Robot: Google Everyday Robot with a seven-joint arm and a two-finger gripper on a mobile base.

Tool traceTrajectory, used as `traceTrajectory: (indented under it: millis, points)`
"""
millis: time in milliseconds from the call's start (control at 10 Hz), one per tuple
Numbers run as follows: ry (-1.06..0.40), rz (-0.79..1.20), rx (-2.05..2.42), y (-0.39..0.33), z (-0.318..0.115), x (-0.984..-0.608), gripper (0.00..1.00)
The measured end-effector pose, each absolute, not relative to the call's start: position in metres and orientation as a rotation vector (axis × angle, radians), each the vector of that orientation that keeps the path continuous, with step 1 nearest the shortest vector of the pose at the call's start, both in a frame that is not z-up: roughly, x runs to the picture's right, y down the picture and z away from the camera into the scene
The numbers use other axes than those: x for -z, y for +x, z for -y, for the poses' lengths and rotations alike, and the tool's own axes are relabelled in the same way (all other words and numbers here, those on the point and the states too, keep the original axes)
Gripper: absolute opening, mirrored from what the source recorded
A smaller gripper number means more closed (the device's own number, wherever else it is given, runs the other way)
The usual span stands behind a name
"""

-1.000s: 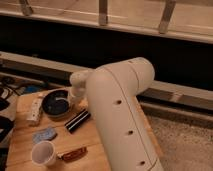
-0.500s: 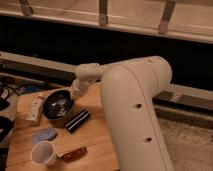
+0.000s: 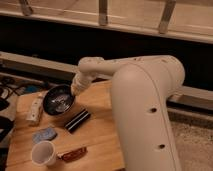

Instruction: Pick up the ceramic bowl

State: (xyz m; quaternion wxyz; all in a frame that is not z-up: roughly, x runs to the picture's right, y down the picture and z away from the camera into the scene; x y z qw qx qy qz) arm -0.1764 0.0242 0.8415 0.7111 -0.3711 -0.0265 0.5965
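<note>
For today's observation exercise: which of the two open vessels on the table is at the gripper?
The ceramic bowl: dark, wide, right at the gripper. The white cup stands far off.

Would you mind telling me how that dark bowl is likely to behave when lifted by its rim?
The ceramic bowl looks rigid and probably heavy for its size. Gripped at one edge, where the claw sits, it may tilt. Its glossy inside suggests a slippery, breakable surface.

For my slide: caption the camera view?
Pincer at the ceramic bowl's rim, bowl tilted above the wooden table.
</note>
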Motion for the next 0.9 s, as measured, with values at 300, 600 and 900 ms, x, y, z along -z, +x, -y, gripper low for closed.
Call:
traceTrajectory:
  millis: [300, 600, 900]
  points:
    - [-0.824, 0.06, -1.321, -0.176, -0.018, -0.833, 0.13]
    - [-0.823, 0.06, -1.322, -0.17, -0.015, -0.829, 0.13]
    - [-0.826, 0.063, -1.315, -0.172, -0.011, -0.821, 0.13]
